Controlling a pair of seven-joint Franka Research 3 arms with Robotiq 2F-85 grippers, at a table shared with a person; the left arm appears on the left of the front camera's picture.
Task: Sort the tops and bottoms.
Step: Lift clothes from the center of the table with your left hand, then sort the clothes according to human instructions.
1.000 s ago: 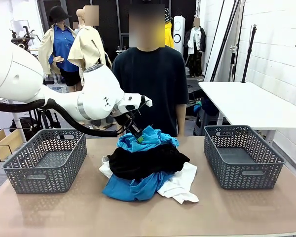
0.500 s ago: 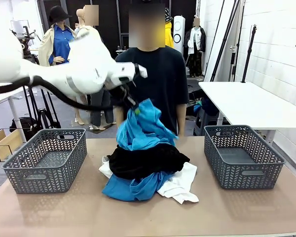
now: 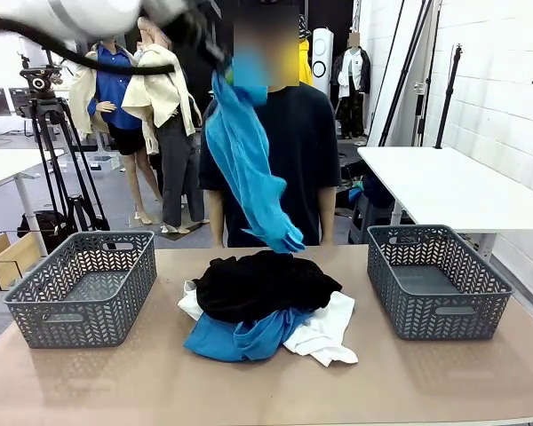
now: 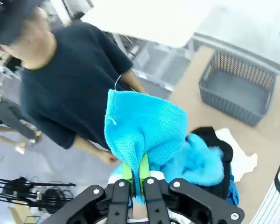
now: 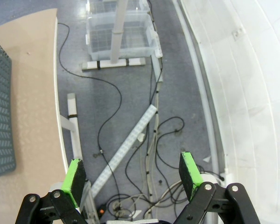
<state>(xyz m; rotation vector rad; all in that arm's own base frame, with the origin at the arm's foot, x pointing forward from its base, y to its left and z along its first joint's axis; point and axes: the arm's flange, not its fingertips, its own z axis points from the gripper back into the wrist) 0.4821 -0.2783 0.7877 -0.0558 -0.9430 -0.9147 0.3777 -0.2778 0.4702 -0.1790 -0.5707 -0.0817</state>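
Blue top, up off the black bottoms since a second ago, hangs at 12 o'clock over them, pinched in the closed left gripper to clear it for a basket; right gripper gapes empty.

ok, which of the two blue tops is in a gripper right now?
The blue top hanging from the left gripper, which is clamped shut on it. The other blue top lies under the black garment.

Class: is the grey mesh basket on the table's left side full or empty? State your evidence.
Empty: the left basket shows its bare grey floor, with nothing inside.
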